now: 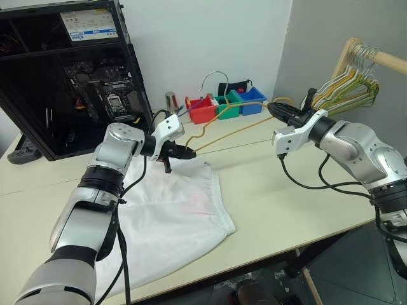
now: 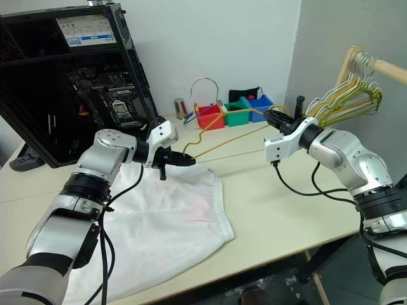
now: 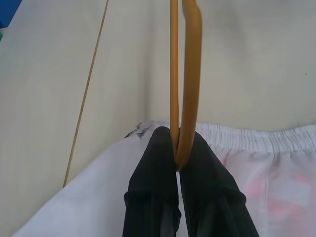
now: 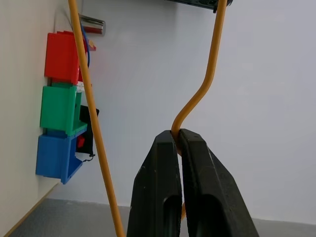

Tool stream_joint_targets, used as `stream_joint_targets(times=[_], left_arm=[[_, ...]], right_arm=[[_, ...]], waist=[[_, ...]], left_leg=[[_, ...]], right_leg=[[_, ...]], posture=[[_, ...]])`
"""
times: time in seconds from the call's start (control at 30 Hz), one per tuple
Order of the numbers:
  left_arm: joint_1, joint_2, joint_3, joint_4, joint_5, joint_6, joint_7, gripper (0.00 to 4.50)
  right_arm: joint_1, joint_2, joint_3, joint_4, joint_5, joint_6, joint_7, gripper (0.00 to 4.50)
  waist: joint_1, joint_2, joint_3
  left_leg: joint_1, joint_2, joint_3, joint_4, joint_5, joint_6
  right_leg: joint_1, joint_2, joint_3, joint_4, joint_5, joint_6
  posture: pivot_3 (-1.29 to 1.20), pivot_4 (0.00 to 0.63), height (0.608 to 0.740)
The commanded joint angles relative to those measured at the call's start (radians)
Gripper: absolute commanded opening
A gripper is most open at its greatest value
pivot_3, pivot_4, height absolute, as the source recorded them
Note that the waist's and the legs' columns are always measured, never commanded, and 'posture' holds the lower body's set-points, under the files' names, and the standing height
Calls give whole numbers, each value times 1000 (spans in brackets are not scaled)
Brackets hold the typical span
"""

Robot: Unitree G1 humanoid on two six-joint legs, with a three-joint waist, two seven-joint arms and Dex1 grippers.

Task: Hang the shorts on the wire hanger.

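The wire hanger (image 1: 235,132) is a thin yellowish-gold wire with a silvery hook, and it hangs in the air between my two grippers, above the table. My left gripper (image 1: 191,151) is shut on its left corner, as the left wrist view shows with the wire (image 3: 190,74) pinched between the black fingers (image 3: 158,163). My right gripper (image 1: 275,108) is shut on the upper arm near the other corner, where the wire (image 4: 205,84) bends. The white shorts (image 1: 178,210), with a faint pink patch, lie flat and wrinkled on the table. Their elastic waistband (image 3: 256,136) sits just under the left gripper.
An open black computer case (image 1: 70,70) stands at the back left. Red (image 1: 201,109), green (image 1: 227,105) and blue (image 1: 251,100) bins and a metal can (image 1: 170,101) line the back wall. A bunch of hangers (image 1: 353,86) hangs on a wooden rail at right. The table's front edge (image 1: 305,244) runs diagonally.
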Motion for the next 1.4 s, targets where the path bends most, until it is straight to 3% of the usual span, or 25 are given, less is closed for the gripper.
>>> stream_joint_targets(times=[0.03,0.23,0.5,0.6,0.67,0.93,1.1,1.4], left_arm=[[-12,-2,27,-14,7,-27,34,7],[-11,-8,29,-9,11,-34,43,0],[-1,-6,13,3,57,-112,84,0],[-1,-6,-2,24,88,-151,106,0],[-5,-5,-20,53,129,-190,134,0],[-19,-8,-37,134,224,-388,254,0],[-52,8,-64,162,323,-647,402,0],[-73,6,-80,201,393,-805,498,0]], right_arm=[[-2,11,-20,-3,83,37,111,261],[9,19,-33,-29,141,80,201,1415],[31,16,-60,-99,286,202,385,3262],[31,2,-76,-126,304,232,424,4162],[24,6,-99,-148,327,273,435,4481],[66,4,-128,-201,377,406,504,4481],[114,-25,-144,-178,436,536,597,4481],[84,-44,-116,-93,419,515,618,4481]], waist=[[0,0,0],[-1,0,0],[-1,0,0],[-1,0,0],[-1,0,0],[-1,0,0],[1,0,0],[-3,0,0]], left_leg=[[0,0,0,0,0,0],[0,0,0,0,0,0],[0,0,-1,0,0,0],[0,0,-1,0,0,0],[0,0,-1,0,0,0],[0,-1,-1,0,0,0],[-1,-2,-2,0,0,0],[-1,-11,-2,0,0,1]], right_leg=[[0,0,0,0,0,0],[0,0,0,0,0,0],[0,0,-1,0,0,0],[0,-1,-1,0,0,0],[0,-1,-1,0,0,0],[0,-2,-2,0,0,0],[0,-7,-2,0,0,0],[1,-14,-3,1,-1,3]], posture=[[-246,0,740],[-247,0,740],[-251,0,740],[-256,0,740],[-260,0,740],[-270,0,740],[-264,0,740],[-261,0,740]])
